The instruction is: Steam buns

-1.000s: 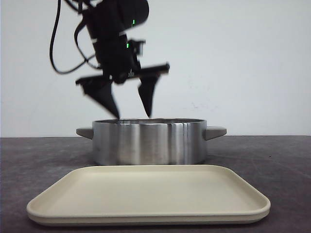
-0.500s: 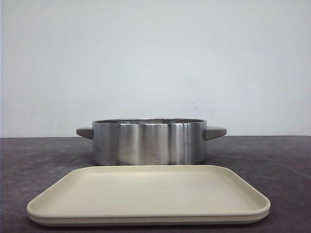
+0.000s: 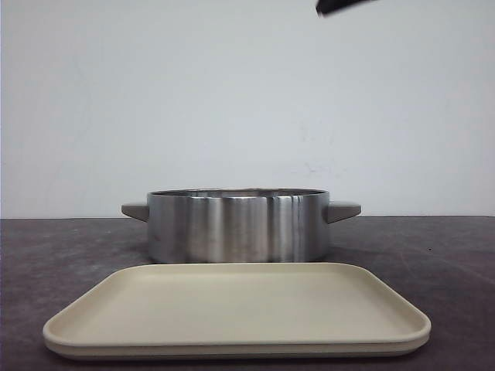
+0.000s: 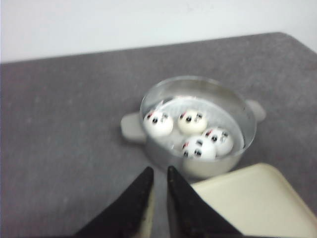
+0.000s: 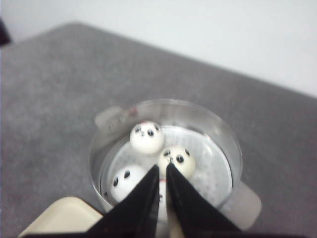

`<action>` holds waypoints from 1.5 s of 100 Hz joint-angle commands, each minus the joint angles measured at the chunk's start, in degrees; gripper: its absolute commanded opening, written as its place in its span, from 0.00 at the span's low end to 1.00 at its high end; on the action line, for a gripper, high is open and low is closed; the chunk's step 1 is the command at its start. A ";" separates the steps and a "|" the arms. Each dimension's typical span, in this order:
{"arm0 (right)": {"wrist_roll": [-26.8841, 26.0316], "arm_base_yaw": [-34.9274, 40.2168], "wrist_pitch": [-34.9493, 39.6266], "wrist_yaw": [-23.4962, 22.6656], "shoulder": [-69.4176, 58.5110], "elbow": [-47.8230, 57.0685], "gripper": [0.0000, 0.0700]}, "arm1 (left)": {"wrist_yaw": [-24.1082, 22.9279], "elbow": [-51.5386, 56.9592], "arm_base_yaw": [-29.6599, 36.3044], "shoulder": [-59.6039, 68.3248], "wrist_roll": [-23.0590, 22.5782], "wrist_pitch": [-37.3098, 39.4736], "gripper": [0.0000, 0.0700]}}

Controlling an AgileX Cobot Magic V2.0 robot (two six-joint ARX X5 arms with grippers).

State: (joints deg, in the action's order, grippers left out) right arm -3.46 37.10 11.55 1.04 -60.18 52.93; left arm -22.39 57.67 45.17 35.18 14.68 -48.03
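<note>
Several white panda-faced buns [image 4: 198,148] lie together inside the steel pot [image 4: 247,124], on its perforated insert. From the front the pot's wall [image 3: 232,224] hides them. My left gripper [image 4: 159,171] hangs well above the table beside the pot, shut, with nothing between its fingers. High over the pot, my right gripper [image 5: 162,167] is also shut and empty. Below it four buns show [image 5: 146,137]. The black fingers [image 5: 138,203] cover part of the pot's inside.
A cream tray [image 3: 232,309] lies empty in front of the pot, close to its wall [image 4: 257,203]. Grey handles stick out on both sides of the pot [image 3: 344,209]. A black piece of an arm [image 3: 340,6] crosses the front view's upper edge.
Earlier the left gripper hung open just over the pot in the front view; it has since left that view. A black arm piece now shows at the upper right.
</note>
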 commanded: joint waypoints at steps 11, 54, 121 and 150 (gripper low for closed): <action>-0.90 0.46 -0.37 -0.17 -0.07 1.05 0.02 | -0.31 -1.66 0.44 -2.47 2.62 -2.43 0.00; -0.85 0.44 -2.99 -0.13 -0.07 1.07 0.02 | -0.28 -1.64 0.44 -3.34 2.71 -3.39 0.00; 1.66 -6.86 -1.81 8.50 21.38 -10.05 0.02 | -0.28 -1.64 0.44 -3.39 2.71 -3.39 0.00; 2.40 -15.54 -16.28 7.96 41.75 -36.83 0.02 | -0.28 -1.64 0.44 -3.39 2.71 -3.41 0.00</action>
State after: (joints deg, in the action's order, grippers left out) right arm -1.65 22.30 -2.44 9.06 -21.89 20.08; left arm -22.41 55.46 45.17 31.53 17.34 -52.07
